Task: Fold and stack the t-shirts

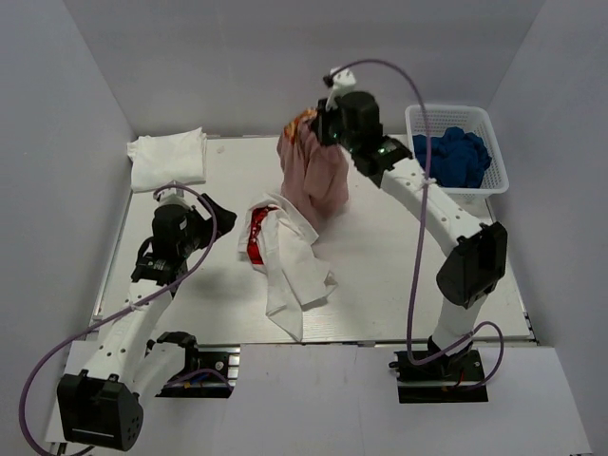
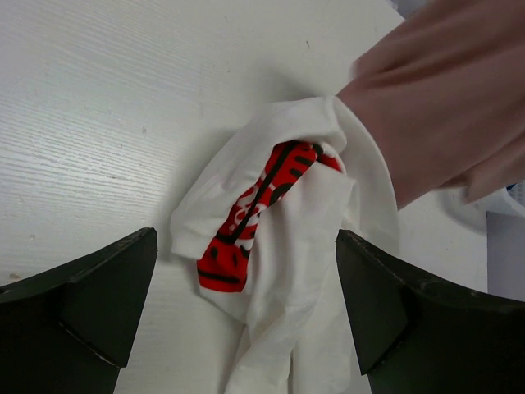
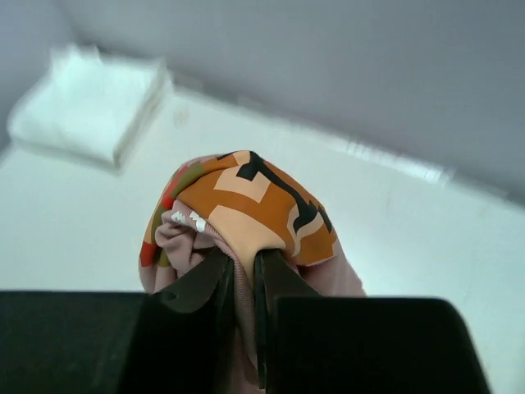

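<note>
We see right gripper [image 3: 244,275] pinched on pink t-shirt [image 1: 315,180], cloth hanging below; left gripper [image 2: 244,304] spread wide above crumpled white red-print t-shirt [image 2: 287,246], holding nothing.

Black right gripper [image 3: 244,267] fingers pinch the pink t-shirt [image 1: 318,180] at a bunch with an orange, peach and black geometric print. Just ahead of the black left gripper [image 2: 246,312]: white t-shirt [image 2: 303,246], red print with black and white marks. Left of the right gripper: plain white folded t-shirts [image 1: 167,157]. To its right: dark blue t-shirt [image 1: 454,157] in a white mesh basket [image 1: 496,180]. White table [image 1: 399,275], purple cables [image 1: 415,237].
</note>
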Tool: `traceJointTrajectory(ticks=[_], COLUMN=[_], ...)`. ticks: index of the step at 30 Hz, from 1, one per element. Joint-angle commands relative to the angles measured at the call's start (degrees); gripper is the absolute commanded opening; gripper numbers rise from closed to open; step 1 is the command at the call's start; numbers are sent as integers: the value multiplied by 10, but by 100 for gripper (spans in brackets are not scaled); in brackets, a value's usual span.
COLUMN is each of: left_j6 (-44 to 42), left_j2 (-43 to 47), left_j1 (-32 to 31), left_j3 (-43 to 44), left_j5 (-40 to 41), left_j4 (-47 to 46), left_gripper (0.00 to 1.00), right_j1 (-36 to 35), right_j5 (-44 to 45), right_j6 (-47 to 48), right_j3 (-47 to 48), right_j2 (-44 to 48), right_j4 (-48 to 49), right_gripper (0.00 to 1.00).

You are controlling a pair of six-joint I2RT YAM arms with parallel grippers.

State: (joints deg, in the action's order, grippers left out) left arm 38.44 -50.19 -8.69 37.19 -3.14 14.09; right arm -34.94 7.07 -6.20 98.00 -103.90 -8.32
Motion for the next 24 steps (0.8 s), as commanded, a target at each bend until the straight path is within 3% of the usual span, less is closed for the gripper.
traceJointTrajectory(ticks=[1, 7, 11, 12, 17, 24], left_j6=[-15, -27, -33, -40, -40, -61], left_j2=[-18, -32, -51, -57, -78, -118], left_j1=[3, -2, -2, -2, -2, -8], left_j3=[3, 3, 3, 3, -2, -8], left_j5=[-18, -37, -49, -56, -62, -126], left_j4=[-6, -16, -22, -22, -27, -52], left_gripper=[99, 99, 99, 99, 99, 99], right_j1=[50, 111, 165, 174, 253, 366], right_j5=[21, 20, 131, 146, 207, 156], right_j6=[1, 7, 37, 54, 81, 52], right_j3=[155, 264, 264, 243, 251, 244], right_j2=[16, 15, 42, 52, 34, -31], right_j4=[4, 29, 73, 114, 128, 65], right_gripper=[0, 0, 0, 0, 0, 0])
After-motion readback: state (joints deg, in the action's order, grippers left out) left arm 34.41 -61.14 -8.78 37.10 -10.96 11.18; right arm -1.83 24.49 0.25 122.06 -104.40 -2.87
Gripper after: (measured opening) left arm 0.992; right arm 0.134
